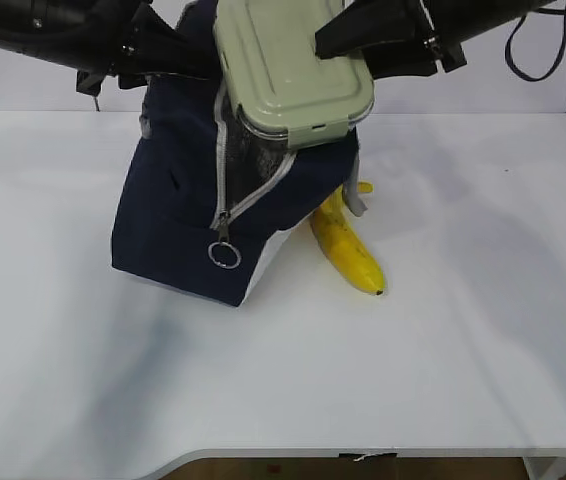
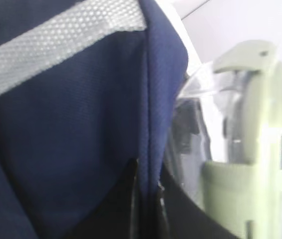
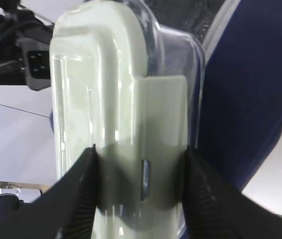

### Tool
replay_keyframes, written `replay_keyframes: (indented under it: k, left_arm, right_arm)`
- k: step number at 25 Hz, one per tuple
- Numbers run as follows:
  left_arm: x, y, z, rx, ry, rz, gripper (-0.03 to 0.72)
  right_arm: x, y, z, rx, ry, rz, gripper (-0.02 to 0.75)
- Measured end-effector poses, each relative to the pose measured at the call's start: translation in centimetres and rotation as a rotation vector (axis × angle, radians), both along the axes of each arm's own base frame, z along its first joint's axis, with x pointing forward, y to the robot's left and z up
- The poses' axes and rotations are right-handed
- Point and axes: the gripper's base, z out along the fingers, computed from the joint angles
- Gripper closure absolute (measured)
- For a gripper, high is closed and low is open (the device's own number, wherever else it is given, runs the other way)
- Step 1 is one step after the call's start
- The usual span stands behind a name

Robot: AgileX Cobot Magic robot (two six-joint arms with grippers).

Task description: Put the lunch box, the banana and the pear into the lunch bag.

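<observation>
Right wrist view showed the right gripper clamped across the lunch box, tilted half inside the lunch bag, where I feared its corner might snag the zipper.

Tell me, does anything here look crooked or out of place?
The bag leans, its top pulled up by the left gripper, so it sits skewed on the table. The lunch box hangs tilted over the opening in the right gripper. The banana lies partly tucked behind the bag. No pear shows.
</observation>
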Motion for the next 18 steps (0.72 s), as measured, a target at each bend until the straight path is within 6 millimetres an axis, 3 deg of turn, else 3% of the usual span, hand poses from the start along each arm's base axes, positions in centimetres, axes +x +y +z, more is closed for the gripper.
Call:
replay_keyframes:
  k: [9,18]
  left_arm:
    - [0.0,0.0,0.0,0.0,-0.001,-0.003,0.686]
    - [-0.1,-0.1,0.0,-0.005,0.001,-0.012,0.686]
  right_arm:
    - [1.2,-0.1,-2.7,-0.045,0.046,0.003,0.389]
    - [1.2,-0.3,-3.1,-0.091,0.044,0.008,0.389]
